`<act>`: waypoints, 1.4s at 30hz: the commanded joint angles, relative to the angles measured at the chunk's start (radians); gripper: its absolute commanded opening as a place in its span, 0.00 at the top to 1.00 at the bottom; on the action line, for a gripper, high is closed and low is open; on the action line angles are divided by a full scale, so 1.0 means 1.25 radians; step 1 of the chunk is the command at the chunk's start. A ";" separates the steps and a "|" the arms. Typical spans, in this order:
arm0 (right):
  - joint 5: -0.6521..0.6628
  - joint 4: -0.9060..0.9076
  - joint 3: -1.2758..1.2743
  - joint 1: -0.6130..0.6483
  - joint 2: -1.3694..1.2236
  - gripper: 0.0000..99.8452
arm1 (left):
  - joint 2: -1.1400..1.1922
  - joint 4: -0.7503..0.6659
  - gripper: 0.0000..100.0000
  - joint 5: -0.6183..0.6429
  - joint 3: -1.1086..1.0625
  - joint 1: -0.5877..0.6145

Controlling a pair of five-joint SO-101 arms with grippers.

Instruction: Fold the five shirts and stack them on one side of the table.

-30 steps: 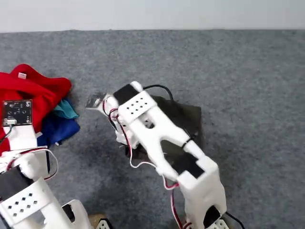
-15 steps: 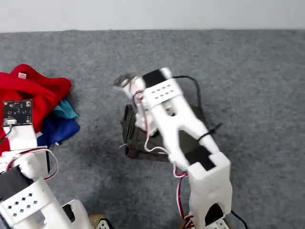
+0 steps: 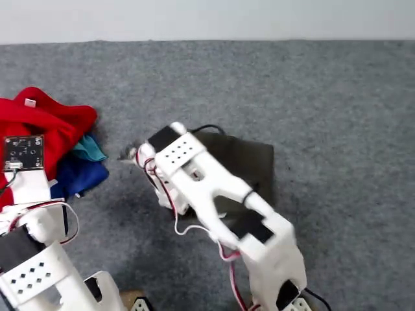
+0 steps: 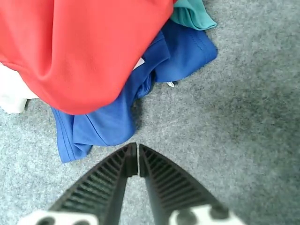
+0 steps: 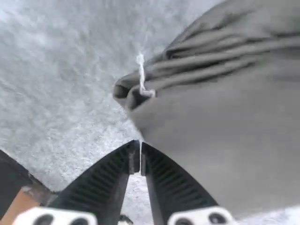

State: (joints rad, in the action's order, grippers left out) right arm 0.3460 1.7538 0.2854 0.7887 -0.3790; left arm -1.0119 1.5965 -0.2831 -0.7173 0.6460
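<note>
A dark grey shirt (image 3: 249,162) lies folded in the middle of the table, its creased edge and a white thread (image 5: 140,70) close in the right wrist view. My right gripper (image 5: 140,157) is shut, its tips at the edge of the dark grey shirt (image 5: 225,126); in the high view my right gripper (image 3: 131,154) sits just left of that shirt. At the left lies a heap: a red shirt (image 3: 52,123) over a teal shirt (image 3: 89,149) and a blue shirt (image 3: 81,175). My left gripper (image 4: 138,161) is shut and empty, just short of the blue shirt (image 4: 112,117).
A bit of white cloth (image 4: 11,101) pokes out under the red shirt (image 4: 79,47). Grey carpet (image 3: 337,97) covers the table, with bare room at the right and the back. The left arm (image 3: 32,265) stands at the front left corner.
My right arm swung up and to the right over the dark shirt, then came back down to its left edge. The left arm and the heap have not moved.
</note>
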 commanded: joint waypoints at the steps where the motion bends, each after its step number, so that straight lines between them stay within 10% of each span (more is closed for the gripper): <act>1: -0.011 0.035 0.005 -0.050 0.161 0.99 | -0.012 -0.012 0.98 0.009 0.035 0.005; 42: -0.005 -0.148 0.009 -0.015 -0.096 0.99 | -0.012 -0.017 0.98 0.009 0.014 0.005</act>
State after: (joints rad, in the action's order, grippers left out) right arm 0.3414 1.5742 0.2854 0.7319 -0.4803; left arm -1.0119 1.5965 -0.2831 -0.7173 0.6460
